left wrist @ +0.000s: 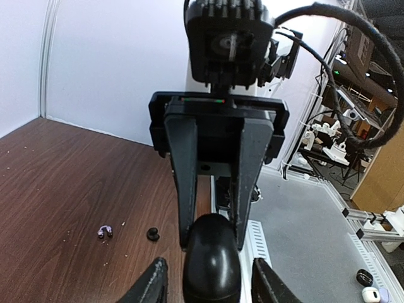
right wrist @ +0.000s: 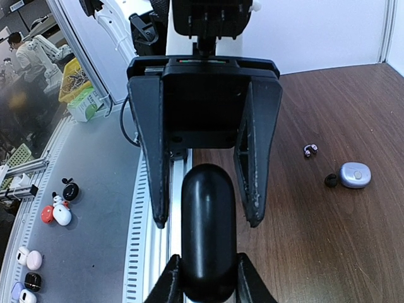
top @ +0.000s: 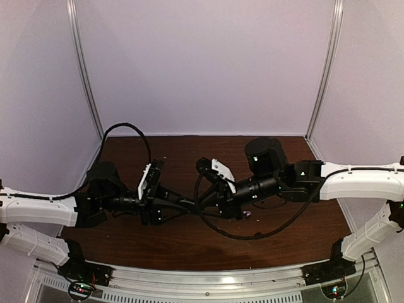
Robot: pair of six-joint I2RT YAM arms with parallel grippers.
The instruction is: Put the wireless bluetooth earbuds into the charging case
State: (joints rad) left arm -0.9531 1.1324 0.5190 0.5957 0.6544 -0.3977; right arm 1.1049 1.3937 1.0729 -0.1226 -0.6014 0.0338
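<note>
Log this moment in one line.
right gripper: shut on black oval object | left gripper: open around it | charging case: on table | purple earbuds: on table, outside case

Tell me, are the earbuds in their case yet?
Not yet. Done: nothing I can see. A tiny purple earbud lies on the table near a pale oval thing, likely the closed case. In hand: the right end effector grips a dark rounded object I can't name; the left end effector is open either side of it. Left: get the earbuds into the case.
</note>
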